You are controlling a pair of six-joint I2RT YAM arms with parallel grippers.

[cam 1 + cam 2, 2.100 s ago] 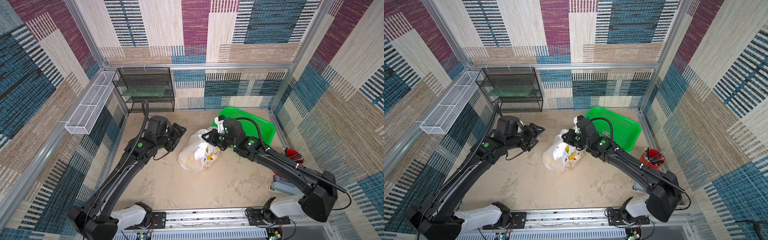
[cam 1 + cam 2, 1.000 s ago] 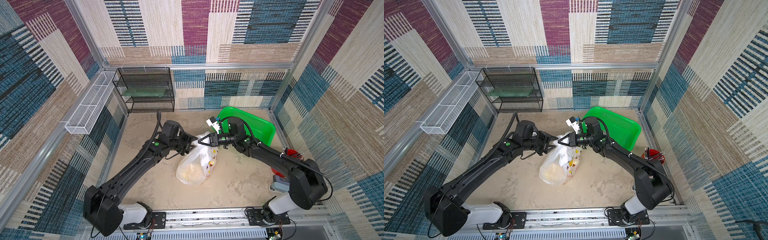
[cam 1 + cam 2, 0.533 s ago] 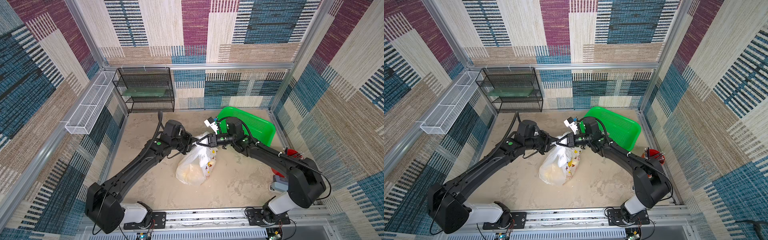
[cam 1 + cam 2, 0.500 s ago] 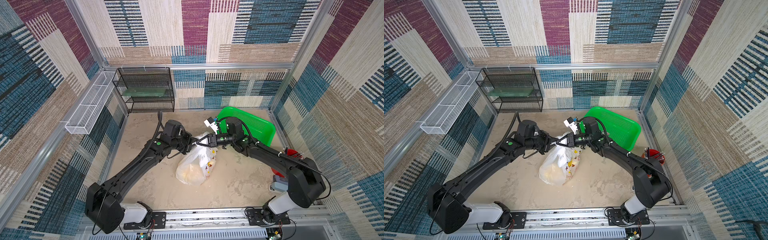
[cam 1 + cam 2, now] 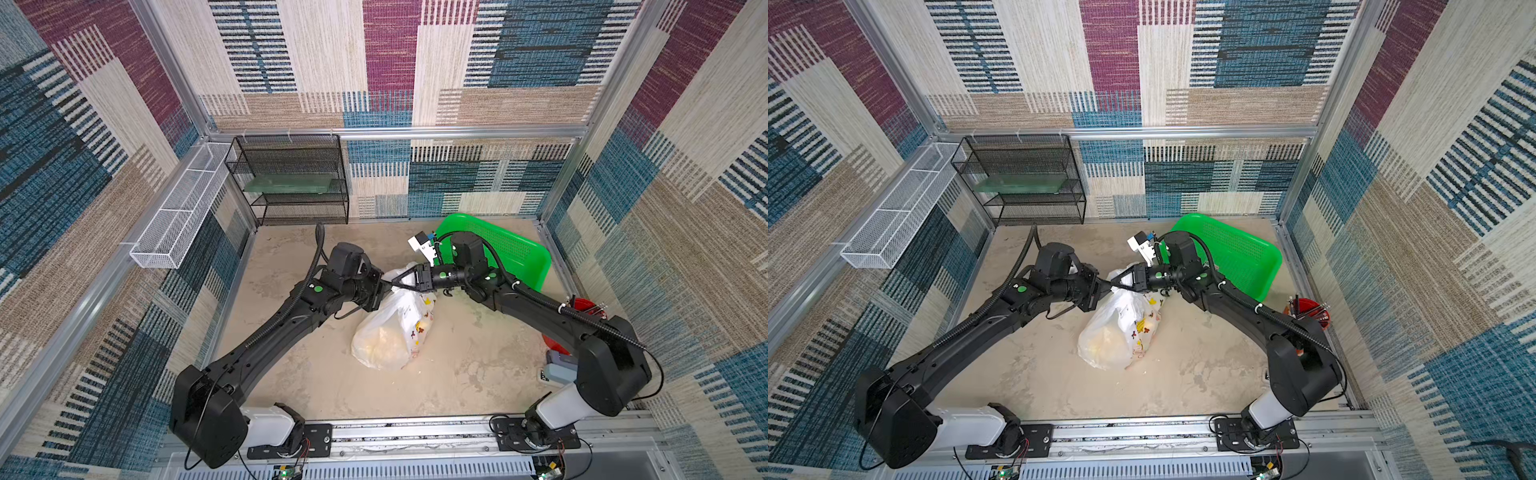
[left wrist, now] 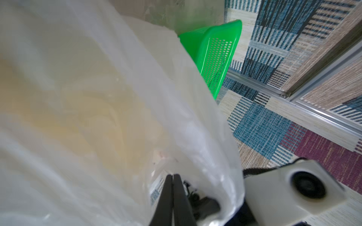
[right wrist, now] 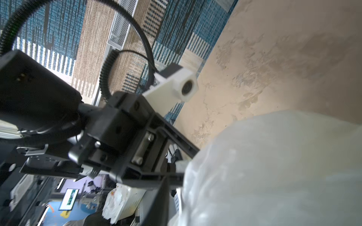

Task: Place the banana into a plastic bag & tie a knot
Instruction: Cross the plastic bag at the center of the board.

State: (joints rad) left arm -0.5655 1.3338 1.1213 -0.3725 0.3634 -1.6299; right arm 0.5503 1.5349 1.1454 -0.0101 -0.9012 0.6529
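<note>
- Near the middle of the table [image 5: 457, 374], in both top views, lies the plastic bag [image 5: 386, 332] [image 5: 1113, 332]. Its full end is toward 6 o'clock and its gathered top is drawn up toward 12 o'clock.
- A pale yellow mass shows through the film at the full end. Small colourful prints sit on the side facing 3 o'clock.
- The left gripper [image 5: 383, 286] [image 5: 1105, 287] reaches the bag's top from 9 o'clock. In the left wrist view [image 6: 173, 187] its jaws are pressed flat together, pinching the thin film, and the bag [image 6: 98, 97] fills most of that view.
- The right gripper [image 5: 395, 284] [image 5: 1115, 284] comes in from 3 o'clock, tip to tip with the left one at the bag's top. Its jaws stand slightly open; I cannot tell whether they grip the film.
- In the right wrist view, the bag [image 7: 274, 166] hides the contact point.
- A green basket [image 5: 523, 249] leans at 2 o'clock from the bag.
- A black wire rack [image 5: 291, 178] stands at 11 o'clock.
- A red cup [image 5: 582, 305] sits at 3 o'clock by the wall.
</note>
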